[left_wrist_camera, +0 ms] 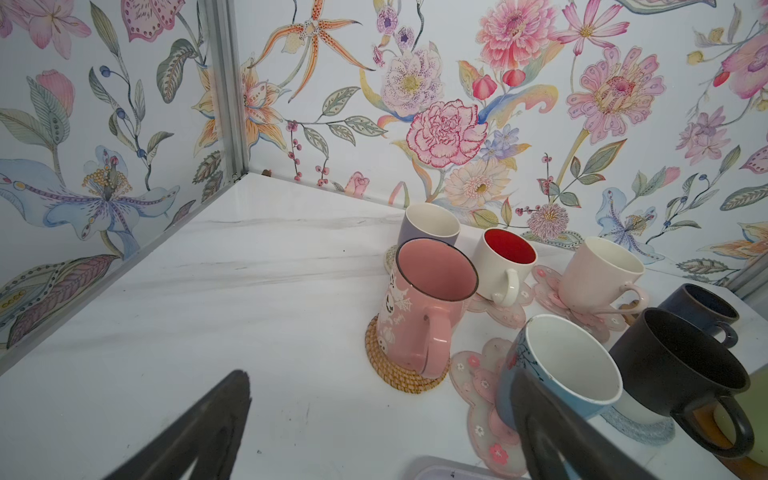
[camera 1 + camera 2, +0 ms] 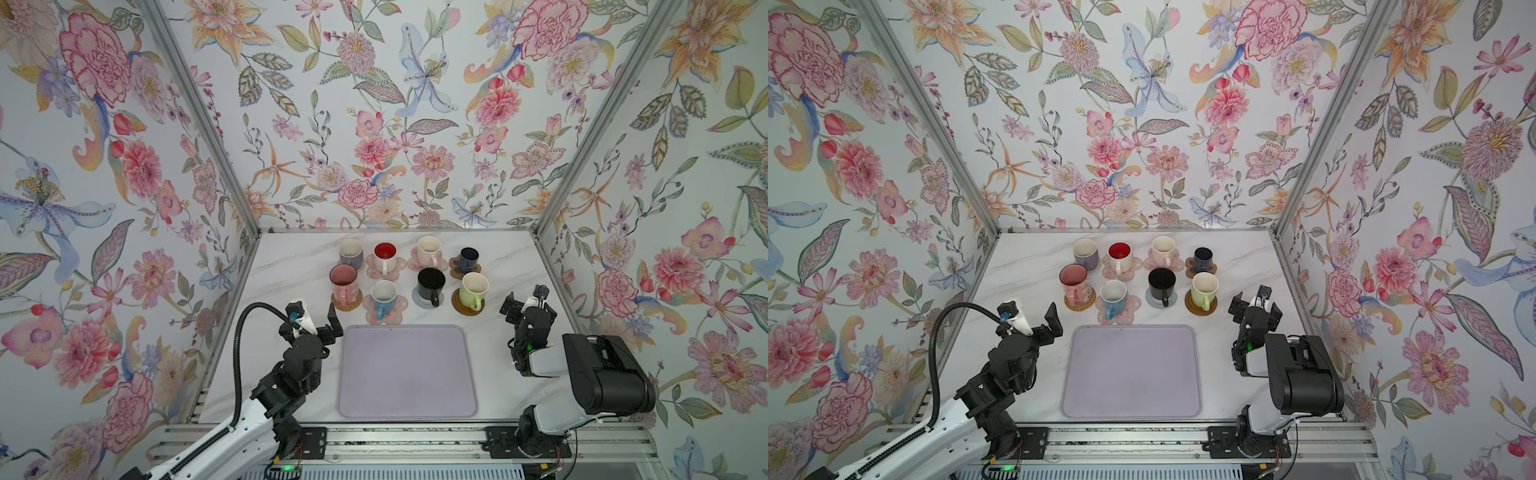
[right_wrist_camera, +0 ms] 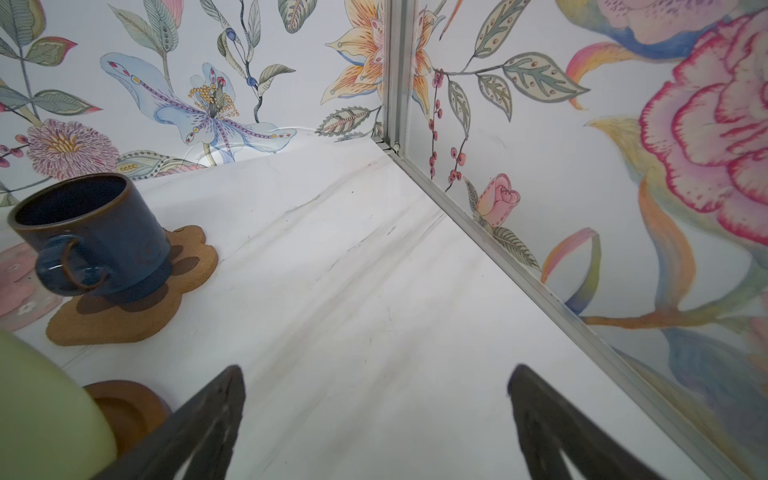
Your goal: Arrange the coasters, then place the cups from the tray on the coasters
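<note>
Behind the pale lavender rectangular tray (image 2: 407, 374), which is lying flat near the front of the white marbled bench (image 2: 291, 270), eight handled mugs (image 2: 431, 284) are standing upright in two rows on coasters (image 2: 390, 318). The lavender mug (image 2: 351, 253) is hiding most of its coaster. The left wrist view's edge is cutting off the light green mug (image 1: 761, 415). Both the left gripper (image 1: 380, 374) and the right gripper (image 3: 376, 370) are hanging spread wide, holding nothing.

Pale lavender tray (image 2: 407, 374) on a white table (image 2: 291, 270) veined grey. Beyond the tray: a pink mug (image 2: 343, 279) with white cartoon print on a tan woven coaster (image 2: 352, 307), a blue mug (image 2: 383, 297) on a translucent pink flower coaster (image 2: 395, 316), a black mug (image 2: 431, 284) on what looks like a grey coaster (image 2: 416, 296). Pastel floral wallpaper (image 2: 374, 124) behind.
</note>
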### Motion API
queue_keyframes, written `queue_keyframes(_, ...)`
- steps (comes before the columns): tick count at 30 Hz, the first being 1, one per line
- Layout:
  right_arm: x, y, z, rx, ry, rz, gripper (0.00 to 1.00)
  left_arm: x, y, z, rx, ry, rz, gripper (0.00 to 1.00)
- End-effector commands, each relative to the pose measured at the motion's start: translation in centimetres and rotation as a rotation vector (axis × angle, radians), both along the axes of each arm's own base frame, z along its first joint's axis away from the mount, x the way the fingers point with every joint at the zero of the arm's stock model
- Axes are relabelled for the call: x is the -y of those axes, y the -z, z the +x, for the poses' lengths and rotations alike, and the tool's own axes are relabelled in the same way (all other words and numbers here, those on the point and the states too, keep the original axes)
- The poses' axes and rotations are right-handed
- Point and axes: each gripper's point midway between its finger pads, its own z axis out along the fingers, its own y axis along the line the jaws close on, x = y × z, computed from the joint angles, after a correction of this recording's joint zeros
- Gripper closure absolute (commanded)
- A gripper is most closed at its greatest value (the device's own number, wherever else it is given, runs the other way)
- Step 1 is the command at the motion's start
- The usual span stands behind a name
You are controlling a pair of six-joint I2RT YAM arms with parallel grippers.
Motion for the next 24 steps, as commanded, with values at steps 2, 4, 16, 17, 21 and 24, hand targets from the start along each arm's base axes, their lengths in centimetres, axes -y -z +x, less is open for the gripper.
queue_keyframes(2,-0.2,-0.7,0.3,0.030,-0.002,0.013,0.01,-1.3,1.6,-0.3,-0.034,-0.062,-0.006,0.01)
queue_keyframes(4,-0.2,-0.7,0.3,0.031,0.003,0.008,0.01,-1.9,2.3,-0.7,-0.051,-0.084,-0.014,0.01)
queue_keyframes(16,-0.3,-0.9,0.1,0.039,0.010,-0.010,0.01,-8.5,4.5,-3.9,-0.023,-0.320,-0.010,0.01)
queue_keyframes(17,-0.3,-1.0,0.1,0.042,0.010,-0.011,0.01,-9.3,4.6,-4.1,-0.020,-0.363,-0.024,0.01)
queue_keyframes(21,-0.4,-1.0,0.2,0.043,0.010,-0.012,0.01,-10.4,3.9,-3.1,0.011,-0.371,-0.023,0.01)
queue_keyframes(24,-0.4,-1.0,0.1,0.043,0.011,-0.012,0.01,-11.9,3.4,-2.4,-0.008,-0.428,0.047,0.01)
